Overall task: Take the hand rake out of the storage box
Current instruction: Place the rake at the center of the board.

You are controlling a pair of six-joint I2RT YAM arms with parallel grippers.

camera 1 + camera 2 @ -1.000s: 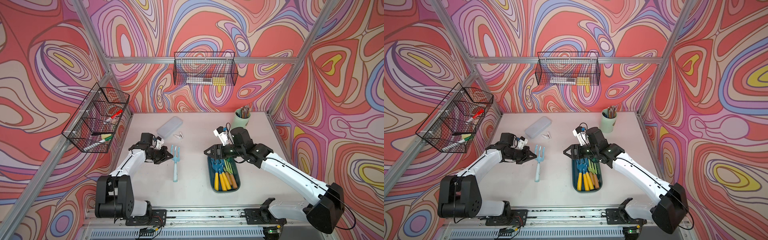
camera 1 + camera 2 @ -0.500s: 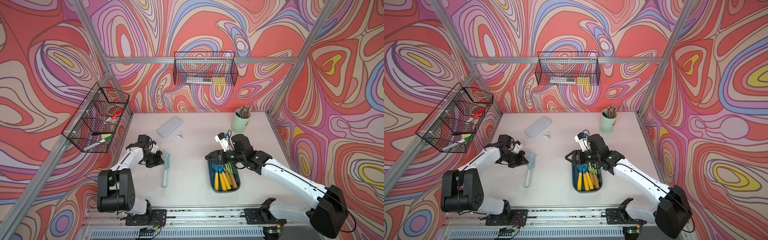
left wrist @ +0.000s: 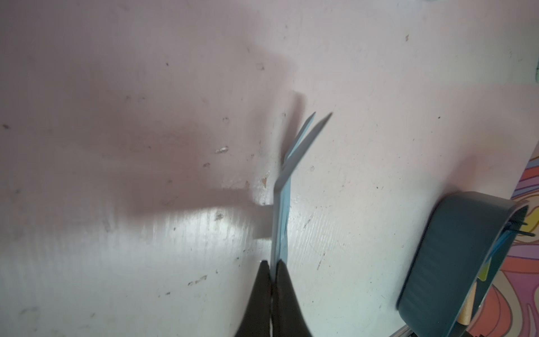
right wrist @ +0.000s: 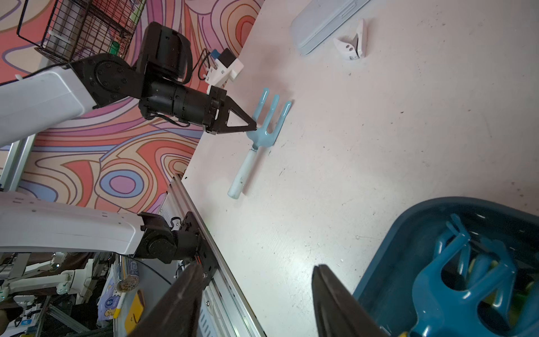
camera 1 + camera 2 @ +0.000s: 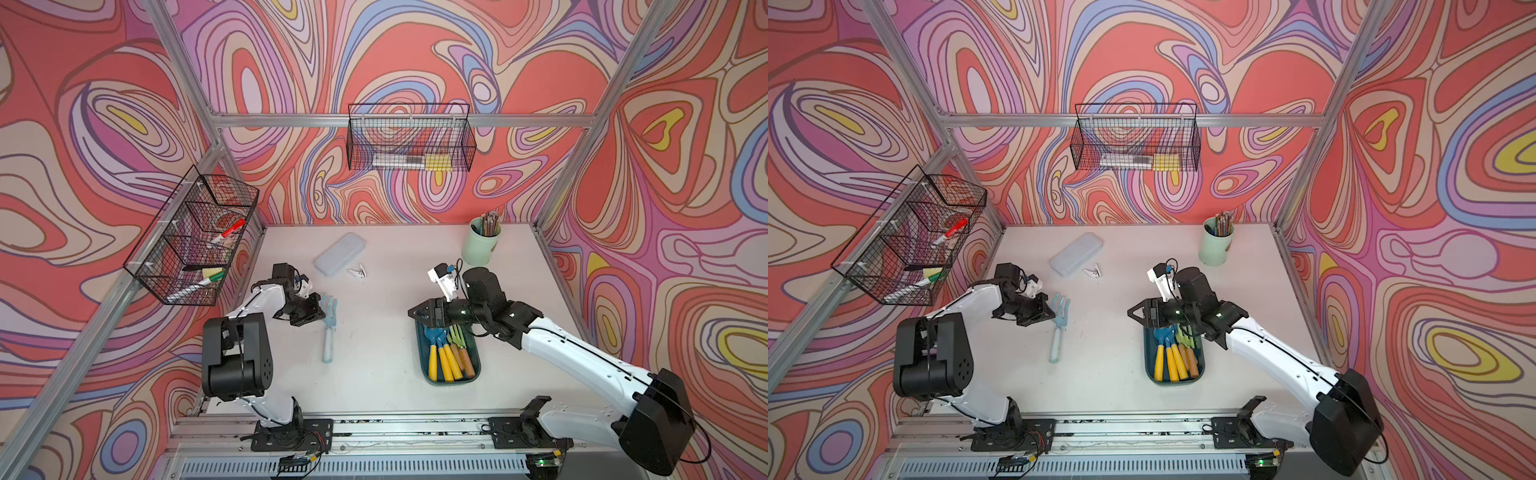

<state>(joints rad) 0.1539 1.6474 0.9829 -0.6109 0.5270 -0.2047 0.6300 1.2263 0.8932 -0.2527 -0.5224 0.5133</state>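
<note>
The pale blue hand rake lies on the white table, well left of the storage box and outside it. My left gripper is shut on the edge of the rake's head by an outer tine. The dark teal storage box holds several tools with yellow and wooden handles. Over the box's far end my right gripper hovers open, with nothing between its fingers.
A pale lidded case and a white clip lie at the back of the table. A mint cup of pencils stands back right. Wire baskets hang on the left wall and back wall. A rail runs along the front.
My left gripper has drawn the rake leftward across the table, away from the box, staying shut on it. The right gripper has shifted only slightly over the box.
</note>
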